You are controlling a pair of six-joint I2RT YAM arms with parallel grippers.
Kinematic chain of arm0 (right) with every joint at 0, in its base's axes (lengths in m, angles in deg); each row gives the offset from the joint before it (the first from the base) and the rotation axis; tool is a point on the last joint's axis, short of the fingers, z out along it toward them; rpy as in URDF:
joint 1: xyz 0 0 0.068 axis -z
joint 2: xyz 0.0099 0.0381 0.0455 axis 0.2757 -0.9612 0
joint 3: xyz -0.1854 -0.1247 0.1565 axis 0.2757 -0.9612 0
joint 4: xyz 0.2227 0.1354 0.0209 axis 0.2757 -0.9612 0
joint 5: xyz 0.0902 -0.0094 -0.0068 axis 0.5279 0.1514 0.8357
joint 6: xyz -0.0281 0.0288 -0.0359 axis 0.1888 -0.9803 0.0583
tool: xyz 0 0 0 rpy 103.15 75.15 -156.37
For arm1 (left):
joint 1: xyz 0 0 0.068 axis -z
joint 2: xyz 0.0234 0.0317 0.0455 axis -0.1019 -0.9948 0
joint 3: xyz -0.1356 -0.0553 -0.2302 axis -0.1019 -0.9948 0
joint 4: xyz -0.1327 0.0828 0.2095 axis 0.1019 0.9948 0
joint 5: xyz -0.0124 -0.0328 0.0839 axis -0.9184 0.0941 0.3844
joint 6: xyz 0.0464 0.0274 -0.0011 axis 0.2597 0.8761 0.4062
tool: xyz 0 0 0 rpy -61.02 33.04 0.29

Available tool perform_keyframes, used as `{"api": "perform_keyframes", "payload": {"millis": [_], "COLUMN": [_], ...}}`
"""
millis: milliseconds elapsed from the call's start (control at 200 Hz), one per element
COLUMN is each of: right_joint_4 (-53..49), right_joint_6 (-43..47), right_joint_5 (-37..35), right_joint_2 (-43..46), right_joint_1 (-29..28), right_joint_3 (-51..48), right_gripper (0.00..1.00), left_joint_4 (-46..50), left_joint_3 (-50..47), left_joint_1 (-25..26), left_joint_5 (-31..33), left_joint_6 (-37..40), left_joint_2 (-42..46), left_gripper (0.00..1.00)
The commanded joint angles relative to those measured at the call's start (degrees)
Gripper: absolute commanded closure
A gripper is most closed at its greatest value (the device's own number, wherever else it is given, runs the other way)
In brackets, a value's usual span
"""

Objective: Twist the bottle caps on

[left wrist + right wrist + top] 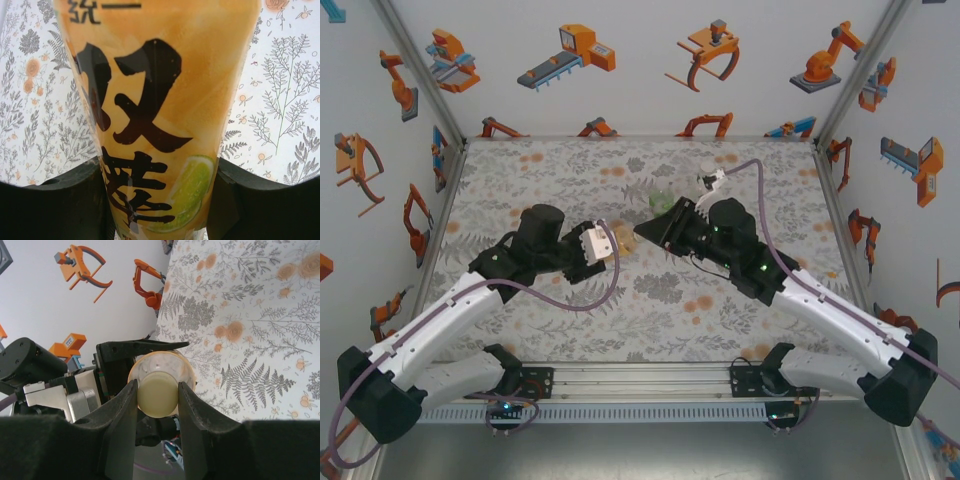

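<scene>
My left gripper (162, 205) is shut on the amber bottle (160, 100), its dark fingers (50, 205) pressing the yellow label from both sides. In the top view the left gripper (610, 244) holds that bottle (623, 238) tipped toward the right arm, mid-table. My right gripper (157, 395) is shut on a pale yellow bottle cap (157, 394), held at the mouth end of the amber bottle (161, 361). I cannot tell how far the cap sits on the threads. In the top view the right gripper (642, 230) meets the bottle's end.
A squat green-tinted bottle (658, 201) stands just behind the two grippers. Farther back right stands a slim colourless bottle (708, 163). The flowered table cloth (550, 170) runs to the printed walls at the back and sides. The right arm's purple cable (760, 200) loops above it.
</scene>
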Motion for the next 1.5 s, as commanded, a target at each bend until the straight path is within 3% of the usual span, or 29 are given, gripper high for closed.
{"api": "perform_keyframes", "payload": {"millis": [0, 225, 330, 441, 506, 711, 871, 1096, 1267, 1492], "right_joint_4": [-2.4, 1.4, 6.8, 8.6, 5.8, -0.3, -1.9, -14.3, -21.4, -20.0], "right_joint_6": [-3.4, 3.1, 9.8, 16.8, 22.3, 42.3, 57.6, 80.7, 89.0, 90.2], "right_joint_5": [-0.5, 1.3, 4.9, 8.2, 9.0, 10.7, 19.8, 33.7, 38.2, 39.5], "right_joint_2": [-0.7, 0.7, 2.2, 4.0, 5.4, 11.5, 15.3, 14.2, 10.1, 7.4], "right_joint_1": [-0.7, -0.8, -0.8, -0.8, -0.7, -0.7, -0.7, -0.8, -0.8, -0.7], "right_joint_3": [3.9, 3.5, 2.3, 1.8, 2.8, 3.8, 2.7, 6.5, 11.2, 12.0], "right_gripper": [1.00, 0.99, 0.79, 0.50, 0.43, 0.43, 0.42, 0.41, 0.44, 0.48], "left_joint_4": [-3.8, -3.8, -3.4, -2.8, -2.3, -0.7, 0.3, 2.5, 3.3, 3.7], "left_joint_3": [0.7, 0.6, 0.6, 0.7, 0.8, 1.3, 1.4, 2.3, 2.6, 2.8], "left_joint_1": [0.8, 0.8, 0.7, 0.6, 0.6, 0.6, 0.5, 0.6, 0.6, 0.6], "left_joint_5": [-4.9, -6.3, -8.2, -11.6, -13.9, -20.6, -24.0, -27.3, -27.5, -27.7], "left_joint_6": [0.6, 0.8, 1.2, 1.8, 2.2, 3.6, 4.5, 5.8, 6.1, 6.2], "left_joint_2": [0.3, 0.4, 0.6, 0.6, 0.6, 0.7, 0.9, 0.0, -0.4, -0.6], "left_gripper": [1.00, 1.00, 1.00, 1.00, 1.00, 1.00, 1.00, 1.00, 1.00, 1.00]}}
